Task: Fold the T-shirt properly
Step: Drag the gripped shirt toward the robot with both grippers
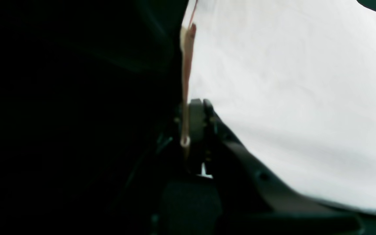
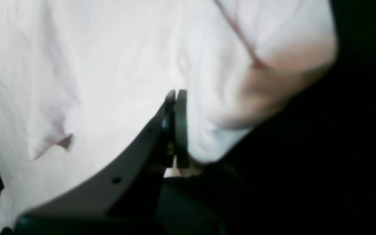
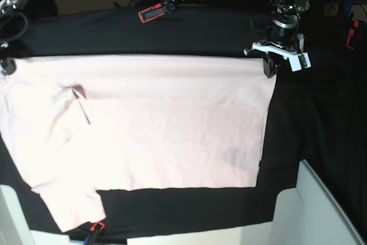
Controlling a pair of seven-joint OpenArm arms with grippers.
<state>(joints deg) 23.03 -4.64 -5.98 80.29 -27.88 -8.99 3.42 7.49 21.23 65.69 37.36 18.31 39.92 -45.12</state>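
Left gripper (image 3: 269, 72) was pinched shut on the far hem corner of the T-shirt (image 3: 160, 124), its jaws closed over the cloth edge in the left wrist view. Right gripper (image 2: 176, 98) was likewise clamped, fabric bunched against its fingers (the exact fold it held was blurred). Pale pink and plain side up, the shirt lay spread across the black table cloth (image 3: 189, 30), its far edge held up by both grippers.

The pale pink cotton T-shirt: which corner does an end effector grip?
The far corner of the T-shirt, on the base view's right; the far corner on the left is gripped too.
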